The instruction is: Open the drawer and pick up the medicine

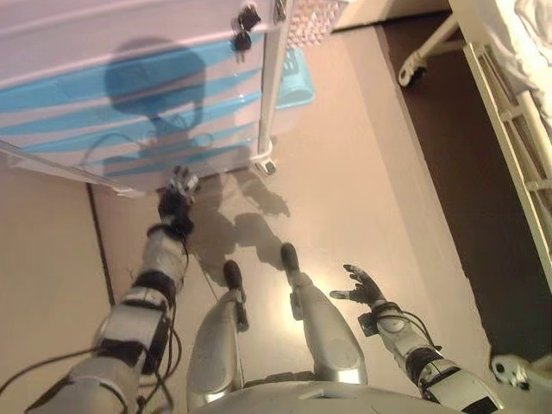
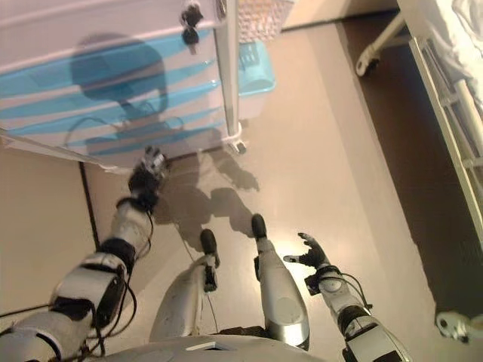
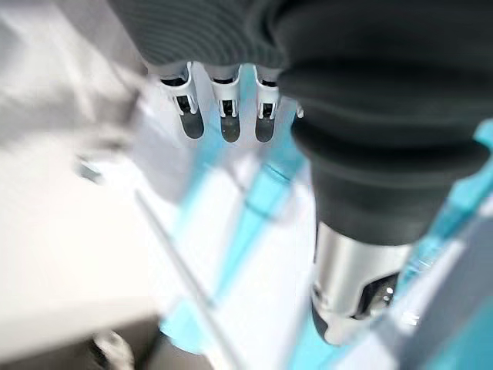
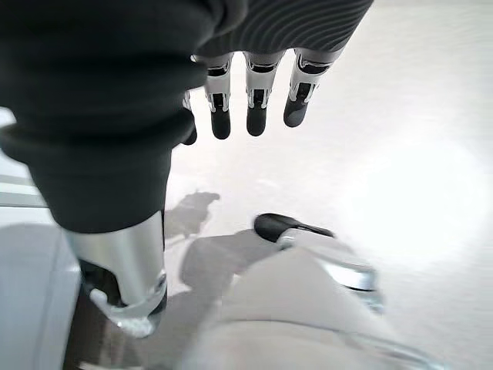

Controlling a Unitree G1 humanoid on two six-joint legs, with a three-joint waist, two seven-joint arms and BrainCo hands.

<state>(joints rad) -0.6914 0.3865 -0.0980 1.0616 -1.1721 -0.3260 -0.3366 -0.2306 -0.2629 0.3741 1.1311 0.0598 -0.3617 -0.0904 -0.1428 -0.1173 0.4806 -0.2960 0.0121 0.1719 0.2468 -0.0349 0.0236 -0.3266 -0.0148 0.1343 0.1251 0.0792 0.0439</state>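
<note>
Since the job starts with getting a drawer open, it makes sense that the left hand point(image 1: 179, 191) is stretched out low toward the bottom front edge of the drawer cabinet point(image 1: 129, 95), the white unit with blue drawer fronts. From the head views it sits right at the lowest drawer point(image 1: 172, 159), and I honestly can't say if it's touching or just short of it. In its own wrist view the fingers point(image 3: 224, 116) run out fairly straight in a row with the thumb off to one side, nothing between them, blue stripes of the cabinet blurring past, so I'd call it loose and empty, probably lining up for a handle. The right hand point(image 1: 362, 289) is just parked off to the side over the bare floor point(image 1: 362, 172), well away from the cabinet, fingers spread and relaxed, holding nothing; my guess is it's kept free for grabbing the medicine later. The medicine itself isn't visible anywhere. All the drawers look closed, so it's presumably inside one, no idea which. There's a bunch of keys point(image 1: 247, 24) hanging near the cabinet's upper corner, a blue basket point(image 1: 296, 82) tucked behind its side, and a bed frame point(image 1: 509, 112) cut off along the edge.
</note>
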